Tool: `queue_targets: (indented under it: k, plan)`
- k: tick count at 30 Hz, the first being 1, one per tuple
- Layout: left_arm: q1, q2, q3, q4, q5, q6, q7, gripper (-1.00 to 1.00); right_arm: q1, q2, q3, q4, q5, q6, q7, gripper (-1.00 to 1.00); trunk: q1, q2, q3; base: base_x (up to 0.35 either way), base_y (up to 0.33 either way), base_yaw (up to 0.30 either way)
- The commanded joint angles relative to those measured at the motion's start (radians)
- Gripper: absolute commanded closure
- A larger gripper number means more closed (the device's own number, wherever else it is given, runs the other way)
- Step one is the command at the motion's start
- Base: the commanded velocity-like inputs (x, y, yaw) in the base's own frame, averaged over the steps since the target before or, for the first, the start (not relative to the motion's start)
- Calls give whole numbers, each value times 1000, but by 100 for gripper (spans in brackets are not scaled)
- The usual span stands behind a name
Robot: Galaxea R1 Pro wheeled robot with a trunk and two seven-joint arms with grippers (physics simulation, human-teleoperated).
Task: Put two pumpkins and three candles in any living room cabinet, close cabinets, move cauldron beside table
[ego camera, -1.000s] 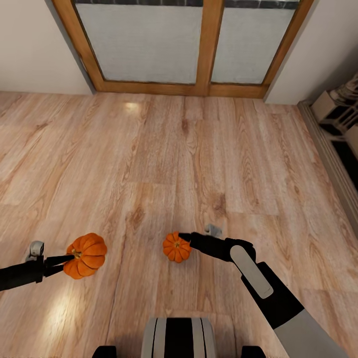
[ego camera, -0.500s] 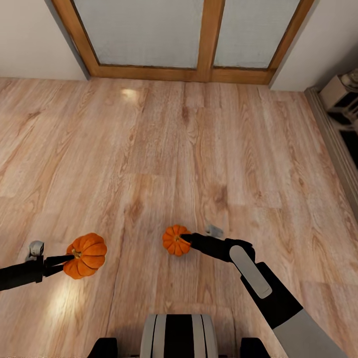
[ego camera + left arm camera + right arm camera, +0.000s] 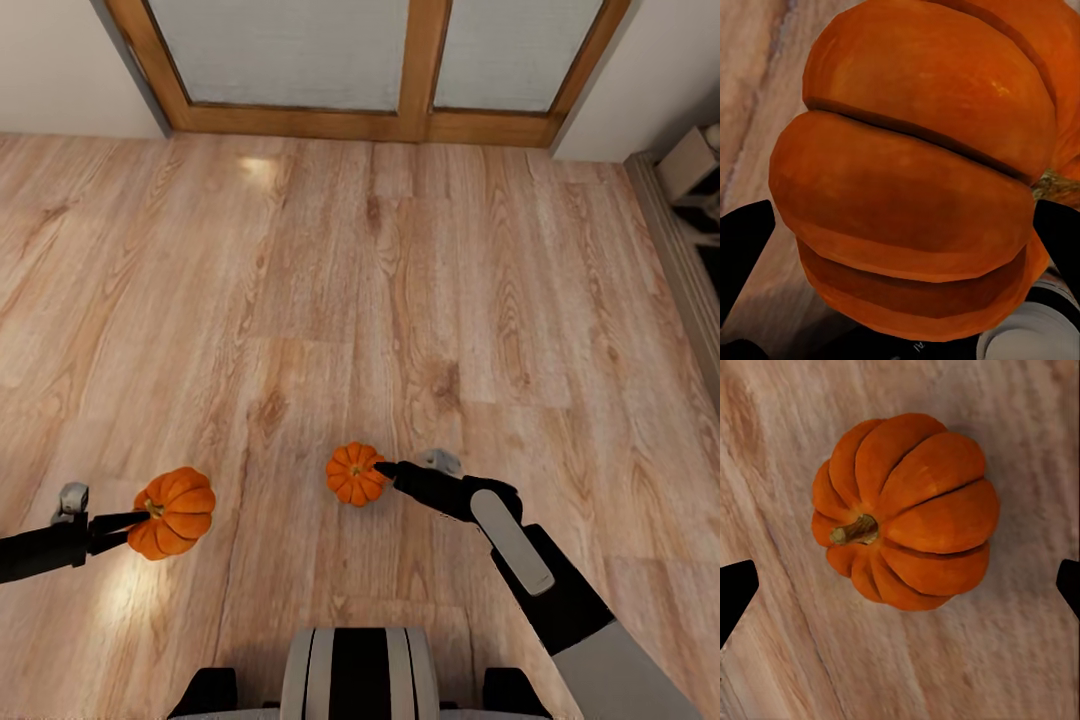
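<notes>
The second pumpkin (image 3: 354, 474) lies on the wood floor (image 3: 400, 300) at lower centre of the head view. The right gripper (image 3: 385, 468) has come no farther over it since a second ago, its tips now over the stem side. In the right wrist view this pumpkin (image 3: 904, 510) sits between wide-open jaws, not yet gripped, so the grasp seems near. The left gripper (image 3: 140, 520) at lower left stays clamped on the first pumpkin (image 3: 172, 513). Whether the stem itself is pinched is hidden.
</notes>
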Motion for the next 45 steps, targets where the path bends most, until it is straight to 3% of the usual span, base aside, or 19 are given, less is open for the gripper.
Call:
queue_targets:
  k: [1,6,11,27,35,41,45]
  plan:
    - [0,0,0,-3,3,6,-1,100,-1,0,-14,-1,-10,-4,-9,-100,0,0,-5,0,0,0]
    - [0,0,0,-7,3,6,0,100,-1,1,-40,1,-5,-27,-8,-100,2,-2,-24,0,0,0]
    - [0,0,-1,-7,4,6,-1,100,-1,4,-41,2,-3,-65,-8,-100,4,-2,-35,0,0,0]
    - [0,0,-1,-7,4,7,-2,100,-1,3,-37,0,3,-70,-8,-100,11,-6,-97,0,0,0]
    - [0,0,-1,-8,4,7,-2,100,-1,3,-32,-7,5,-70,-1,-100,11,-6,-97,0,0,0]
    - [0,0,0,-8,4,7,-2,100,-1,3,-33,-1,5,-70,107,-100,11,-6,-97,0,0,0]
    - [0,0,0,-7,4,8,-2,100,-1,3,-34,2,17,-70,124,-100,11,-6,-97,16,0,0]
